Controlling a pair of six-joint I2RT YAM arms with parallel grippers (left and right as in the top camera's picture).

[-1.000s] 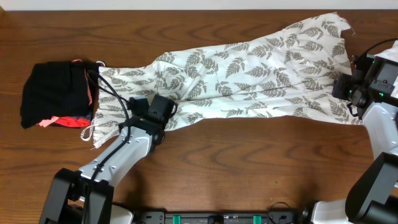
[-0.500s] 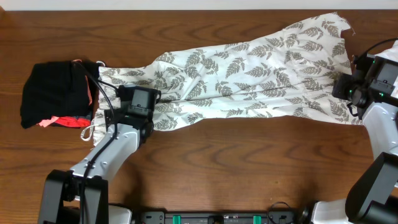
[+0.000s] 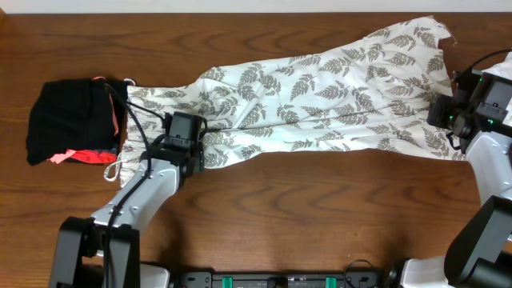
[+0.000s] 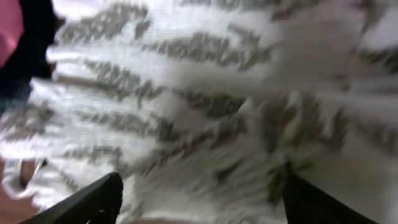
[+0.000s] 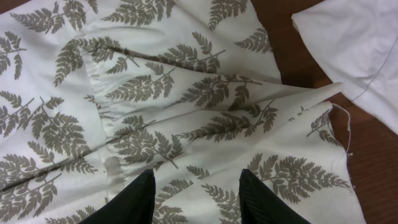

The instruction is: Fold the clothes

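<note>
The dress (image 3: 320, 96), thin white cloth printed with ferns, lay rumpled across the tabletop (image 3: 320, 216). A black bundle (image 3: 68, 120) sat against its strap end, and plain white cloth (image 5: 354, 43) lay beside its hem. My left pincer (image 4: 205, 202) hung spread wide over the dress, and the right pincer (image 5: 198, 199) was half-spread above the hem.

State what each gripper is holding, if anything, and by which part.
The left gripper hovers open over the dress, holding nothing. The right gripper sits at the hem; it holds nothing either.
</note>
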